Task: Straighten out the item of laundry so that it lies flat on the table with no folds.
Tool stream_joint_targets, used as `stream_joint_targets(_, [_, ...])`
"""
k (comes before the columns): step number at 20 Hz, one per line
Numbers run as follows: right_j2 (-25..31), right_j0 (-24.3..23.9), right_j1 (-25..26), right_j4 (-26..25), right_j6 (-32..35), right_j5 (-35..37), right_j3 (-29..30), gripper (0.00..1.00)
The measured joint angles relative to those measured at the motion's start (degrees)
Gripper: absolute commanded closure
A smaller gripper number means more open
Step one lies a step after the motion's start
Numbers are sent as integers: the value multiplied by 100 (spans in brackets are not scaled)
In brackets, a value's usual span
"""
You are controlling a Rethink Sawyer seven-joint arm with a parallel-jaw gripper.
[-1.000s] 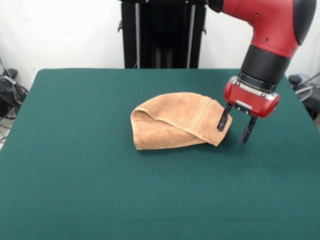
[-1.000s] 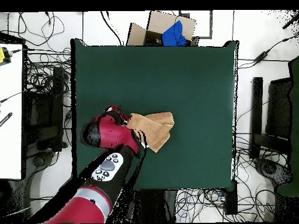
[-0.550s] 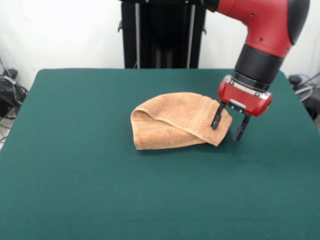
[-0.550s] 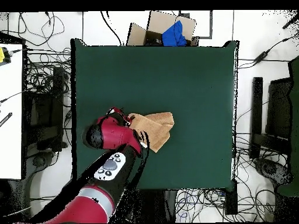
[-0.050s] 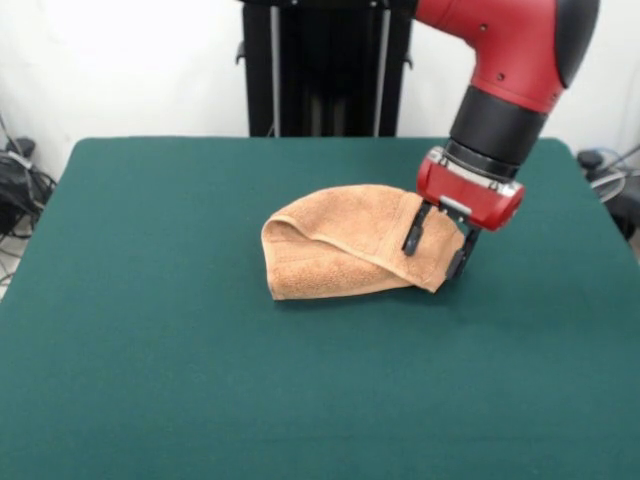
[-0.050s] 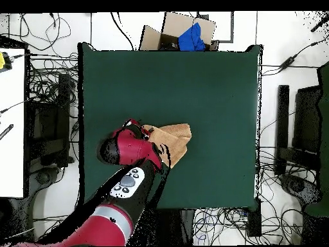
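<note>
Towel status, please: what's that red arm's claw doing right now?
Gripper open, fingers straddling the towel's right corner. Towel folded over on the table, not flat. Nothing in the way.

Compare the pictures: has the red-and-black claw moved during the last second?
Yes. In the front view the claw shifted leftward, now straddling the unmoved folded orange-tan terry towel's right corner.

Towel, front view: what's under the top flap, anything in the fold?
The towel is folded over itself on the green table; only its own lower layer shows below the flap. The fold's inside is covered. The open gripper straddles its right corner.
</note>
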Motion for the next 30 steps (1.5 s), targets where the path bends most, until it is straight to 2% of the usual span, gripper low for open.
stream_joint_targets(17, [-1,-141,19,-140,0,0,0,0])
stream_joint_targets(30, [-3,-158,267,-139,0,-4,-2,0])
